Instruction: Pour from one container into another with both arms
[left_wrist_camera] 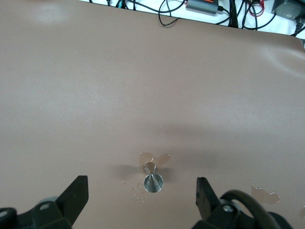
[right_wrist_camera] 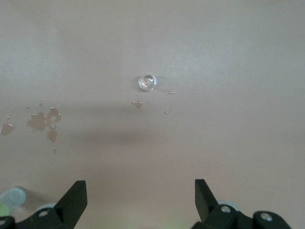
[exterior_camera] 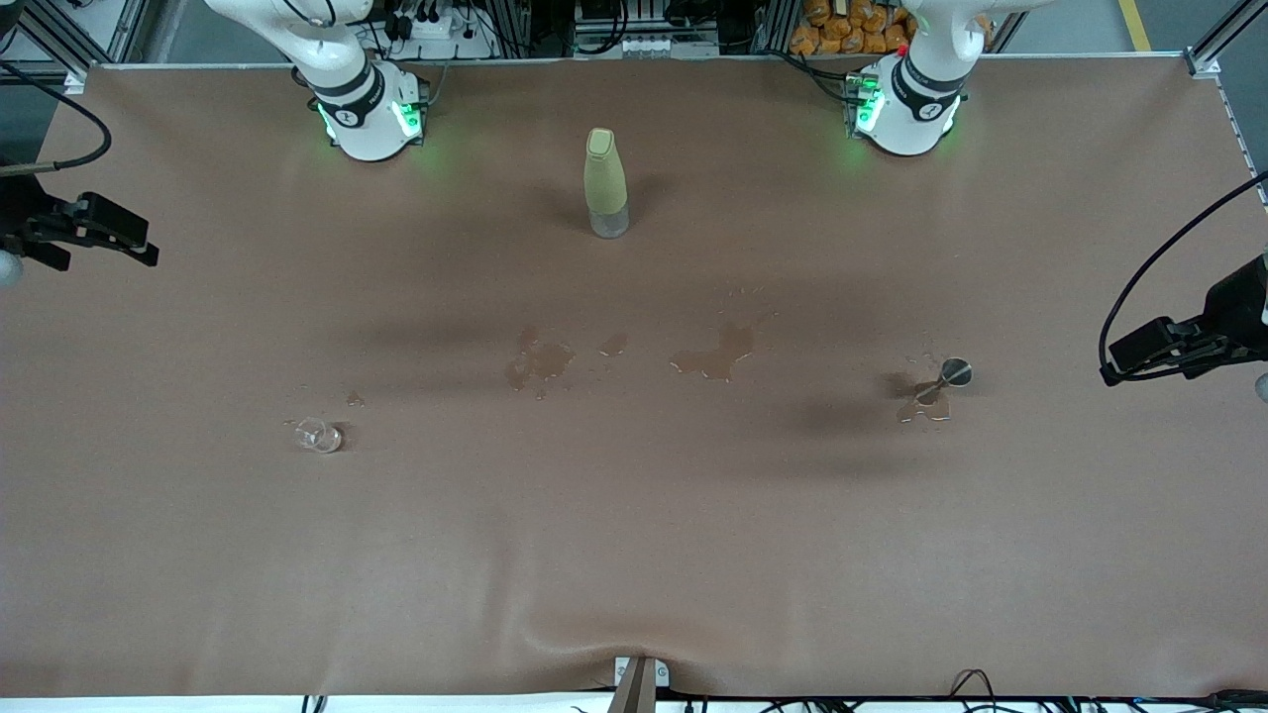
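Brown sheeting covers the bench [exterior_camera: 634, 555]; a capped bottle [exterior_camera: 605, 182] stands near the arms' edge, a clear glass [exterior_camera: 319, 435] toward the right arm's end, a metal jigger [exterior_camera: 948, 377] toward the left arm's, amid spills [exterior_camera: 713, 356].

Left wrist view: the left hand [left_wrist_camera: 142, 191], open and empty, hangs over the jigger [left_wrist_camera: 152, 179].

Right wrist view: the right hand [right_wrist_camera: 141, 193], open and empty, hangs above the bench, the glass [right_wrist_camera: 147, 82] well apart.

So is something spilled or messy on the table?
Yes. Wet puddles darken the brown table cover in the middle, nearer the front camera than the upright bottle. More wetness lies around the metal jigger and by the small clear glass.
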`<state>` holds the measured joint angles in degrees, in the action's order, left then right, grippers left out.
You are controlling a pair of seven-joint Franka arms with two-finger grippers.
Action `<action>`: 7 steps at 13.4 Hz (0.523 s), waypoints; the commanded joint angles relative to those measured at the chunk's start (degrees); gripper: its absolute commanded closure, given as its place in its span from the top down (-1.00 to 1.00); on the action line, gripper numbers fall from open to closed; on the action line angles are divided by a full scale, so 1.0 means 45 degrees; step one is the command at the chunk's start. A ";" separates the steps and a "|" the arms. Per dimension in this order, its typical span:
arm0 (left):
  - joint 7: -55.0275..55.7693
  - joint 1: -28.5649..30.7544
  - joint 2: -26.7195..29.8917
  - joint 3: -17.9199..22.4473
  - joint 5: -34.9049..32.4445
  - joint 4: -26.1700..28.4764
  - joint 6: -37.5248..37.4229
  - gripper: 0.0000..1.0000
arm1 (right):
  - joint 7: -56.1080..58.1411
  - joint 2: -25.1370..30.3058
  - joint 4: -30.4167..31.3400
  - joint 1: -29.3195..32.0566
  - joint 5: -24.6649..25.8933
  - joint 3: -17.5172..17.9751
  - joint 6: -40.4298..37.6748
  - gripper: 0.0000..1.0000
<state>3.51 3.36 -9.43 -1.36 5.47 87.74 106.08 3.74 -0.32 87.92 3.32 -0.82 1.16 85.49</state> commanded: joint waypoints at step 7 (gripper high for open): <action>0.0040 -0.0004 0.0083 -0.0029 0.0055 -0.0161 -0.0429 1.00 | -0.0596 -0.0202 -0.0377 -0.0132 0.0417 -0.0003 -0.0170 1.00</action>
<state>3.51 3.30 -9.43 -1.39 5.47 87.62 105.31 2.43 -0.53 87.92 3.31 -0.28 1.14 85.48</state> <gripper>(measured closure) 0.000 0.000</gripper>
